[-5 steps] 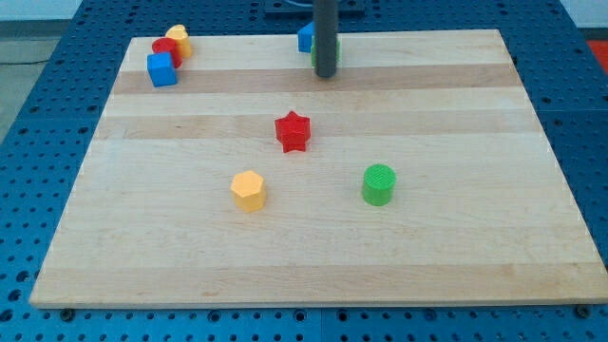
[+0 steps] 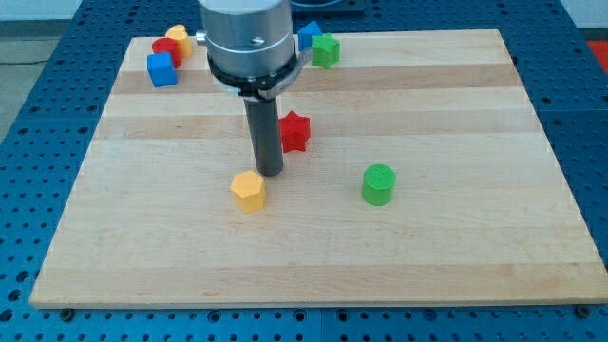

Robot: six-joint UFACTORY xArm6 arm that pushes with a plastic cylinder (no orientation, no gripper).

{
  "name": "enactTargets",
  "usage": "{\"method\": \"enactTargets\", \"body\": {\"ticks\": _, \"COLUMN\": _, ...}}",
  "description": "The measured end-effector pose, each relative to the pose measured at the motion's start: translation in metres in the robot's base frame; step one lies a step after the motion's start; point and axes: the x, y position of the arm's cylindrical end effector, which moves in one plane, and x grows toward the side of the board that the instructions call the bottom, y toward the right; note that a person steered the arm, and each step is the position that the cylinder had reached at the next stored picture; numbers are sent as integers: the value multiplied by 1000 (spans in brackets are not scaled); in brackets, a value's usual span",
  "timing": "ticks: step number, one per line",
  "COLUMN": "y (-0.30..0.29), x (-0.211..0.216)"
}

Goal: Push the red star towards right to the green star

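Wood board: pale planks [image 2: 456, 247] across the whole scene, on a blue perforated bench [image 2: 579, 114].
Rod: dark and straight, hanging from the arm's silver collar [image 2: 249, 38] near the view's top; it carries nothing, no jaws to open or close.
My tip: my tip [image 2: 271, 173] is down at the board, just left of and a little below the red star, with the yellow block just below-left of it; contact with either I cannot tell.
Red star: red star [image 2: 295, 131] sits mid-board, its left edge hidden behind the rod.
Green star: green star [image 2: 326, 49] is up at the top edge, well apart from the red star, above and slightly right of it.
Blue neighbour: a blue block [image 2: 307, 35] touches the green star on its left; shape unclear.
Yellow block: yellow hexagonal block [image 2: 249, 190], centre-left.
Green cylinder: green cylinder [image 2: 378, 183], right of my tip, standing alone.
Top-left cluster: 3 blocks huddled together, a blue cube [image 2: 161, 69], a red block [image 2: 165, 47] and a yellow block behind [image 2: 179, 36].
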Motion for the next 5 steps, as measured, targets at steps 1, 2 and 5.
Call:
{"method": "enactTargets", "body": {"ticks": 1, "y": 2, "x": -28}}
{"method": "enactTargets", "body": {"ticks": 2, "y": 21, "x": -50}}
{"method": "enactTargets", "body": {"ticks": 5, "y": 94, "x": -51}}
